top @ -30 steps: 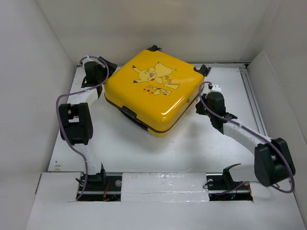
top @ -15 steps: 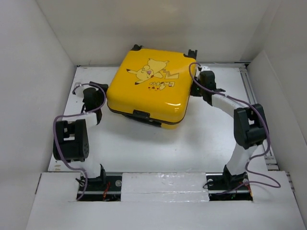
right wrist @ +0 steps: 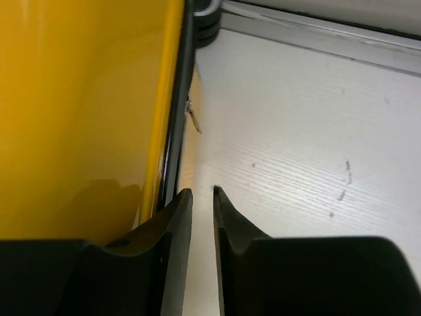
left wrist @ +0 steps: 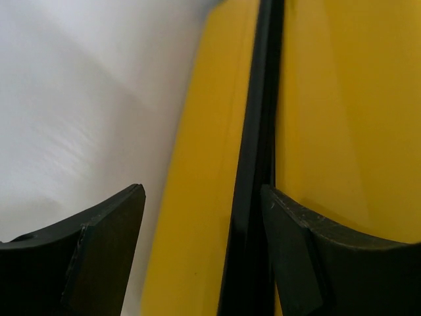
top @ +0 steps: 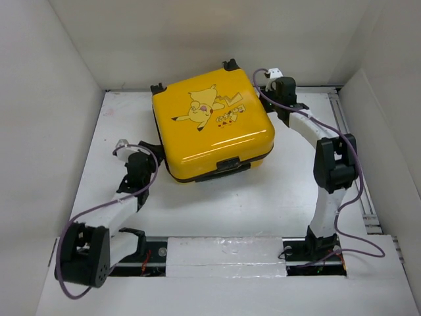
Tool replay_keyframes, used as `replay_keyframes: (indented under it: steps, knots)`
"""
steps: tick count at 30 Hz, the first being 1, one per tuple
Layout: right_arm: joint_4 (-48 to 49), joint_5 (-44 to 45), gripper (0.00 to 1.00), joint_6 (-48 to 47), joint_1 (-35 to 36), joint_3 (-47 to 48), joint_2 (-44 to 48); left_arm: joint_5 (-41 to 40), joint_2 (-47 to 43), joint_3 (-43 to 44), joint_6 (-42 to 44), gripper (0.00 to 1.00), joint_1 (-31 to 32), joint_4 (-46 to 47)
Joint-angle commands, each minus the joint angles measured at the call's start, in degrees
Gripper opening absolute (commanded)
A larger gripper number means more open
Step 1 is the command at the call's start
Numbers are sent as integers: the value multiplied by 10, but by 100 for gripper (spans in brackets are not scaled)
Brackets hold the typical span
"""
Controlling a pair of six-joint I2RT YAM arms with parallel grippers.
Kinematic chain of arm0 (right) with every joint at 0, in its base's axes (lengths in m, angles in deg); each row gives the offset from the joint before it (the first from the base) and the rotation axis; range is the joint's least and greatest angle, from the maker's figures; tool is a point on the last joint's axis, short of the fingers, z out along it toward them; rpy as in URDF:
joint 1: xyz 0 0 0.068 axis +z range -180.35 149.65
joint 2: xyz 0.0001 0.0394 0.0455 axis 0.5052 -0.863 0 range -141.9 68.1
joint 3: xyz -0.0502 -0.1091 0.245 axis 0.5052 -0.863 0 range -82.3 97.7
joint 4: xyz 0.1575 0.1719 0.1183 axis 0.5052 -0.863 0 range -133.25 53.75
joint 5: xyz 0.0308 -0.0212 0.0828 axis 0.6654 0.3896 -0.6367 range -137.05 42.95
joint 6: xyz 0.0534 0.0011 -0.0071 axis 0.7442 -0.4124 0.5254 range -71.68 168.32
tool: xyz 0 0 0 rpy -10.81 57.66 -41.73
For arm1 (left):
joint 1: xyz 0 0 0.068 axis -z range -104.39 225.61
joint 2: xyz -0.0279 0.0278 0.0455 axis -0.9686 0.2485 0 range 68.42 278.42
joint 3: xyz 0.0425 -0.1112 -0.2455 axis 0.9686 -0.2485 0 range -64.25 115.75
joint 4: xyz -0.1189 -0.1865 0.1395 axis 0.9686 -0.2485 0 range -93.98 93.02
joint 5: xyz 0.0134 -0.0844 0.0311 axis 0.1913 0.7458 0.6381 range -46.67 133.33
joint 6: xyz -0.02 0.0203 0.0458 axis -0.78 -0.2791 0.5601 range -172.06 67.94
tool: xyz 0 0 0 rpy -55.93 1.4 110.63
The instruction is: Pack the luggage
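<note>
Where the left gripper [left wrist: 202,197] sits at the near side, its fingers stand spread, the dark seam [left wrist: 253,131] of the closed yellow suitcase [top: 212,128] showing between them, clamping nothing. The suitcase lies flat toward the back of the table [top: 217,210]. Beyond, the right gripper [right wrist: 202,194] hangs beside its far corner, fingers parted only a slit. A lopsided push could spin the glossy suitcase out of reach.

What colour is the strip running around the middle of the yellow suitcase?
Black. The strip between the suitcase shell halves shows best in the left wrist view.
</note>
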Motion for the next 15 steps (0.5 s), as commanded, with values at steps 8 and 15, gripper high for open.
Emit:
replay_keyframes:
  steps: [8,15]
  knots:
    - [-58,-129,54,42,18,42,56,16,-271,-20,17,73,156,-148]
    - [14,-72,56,88,-12,-65,205,-140,-278,85,96,100,156,-179]
